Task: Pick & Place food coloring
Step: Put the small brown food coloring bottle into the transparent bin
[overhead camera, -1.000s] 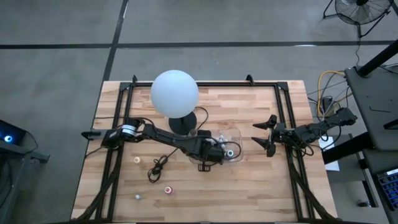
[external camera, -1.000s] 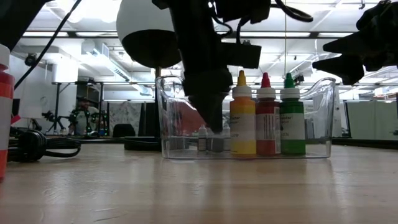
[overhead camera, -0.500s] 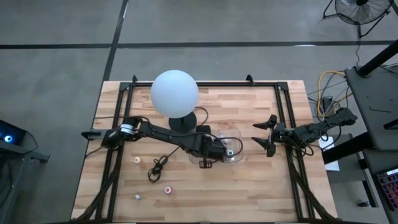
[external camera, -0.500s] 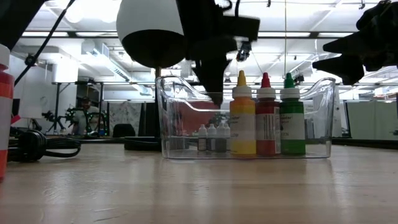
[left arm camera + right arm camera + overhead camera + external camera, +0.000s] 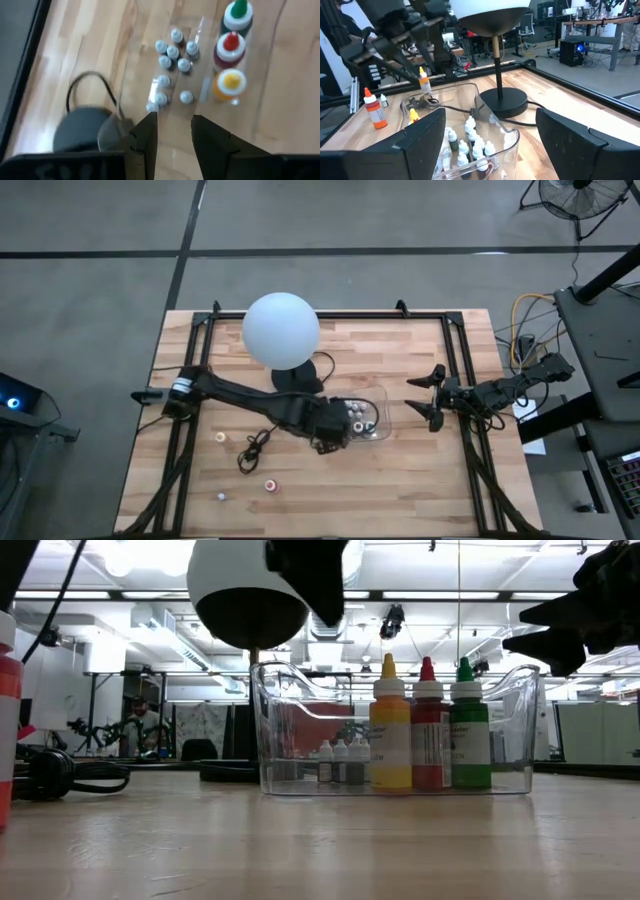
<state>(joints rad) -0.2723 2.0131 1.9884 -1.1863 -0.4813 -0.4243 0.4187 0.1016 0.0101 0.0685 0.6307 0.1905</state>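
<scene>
The food coloring sits in a clear tray [image 5: 381, 404]: several tiny white-capped bottles [image 5: 172, 52] [image 5: 340, 762] stand beside three taller ones, capped yellow [image 5: 390, 725], red [image 5: 428, 730] and green [image 5: 468, 725]. Three more bottles stand loose on the table's near left [image 5: 220, 437] [image 5: 270, 485] [image 5: 222, 496]. My left gripper [image 5: 175, 137] [image 5: 333, 425] hangs open and empty above the tray's left end. My right gripper [image 5: 425, 402] waits open, raised to the right of the tray.
The white globe lamp [image 5: 281, 328] stands on its dark base [image 5: 82, 127] just beyond the tray's left end. Its black cable [image 5: 255, 448] is coiled on the table near the left arm. A black frame [image 5: 460, 360] runs along the table's edges.
My left gripper has risen out of the tray, from down among the tiny bottles to well above its rim. The tiny bottles stand in the tray where it was. The right arm has kept still.
</scene>
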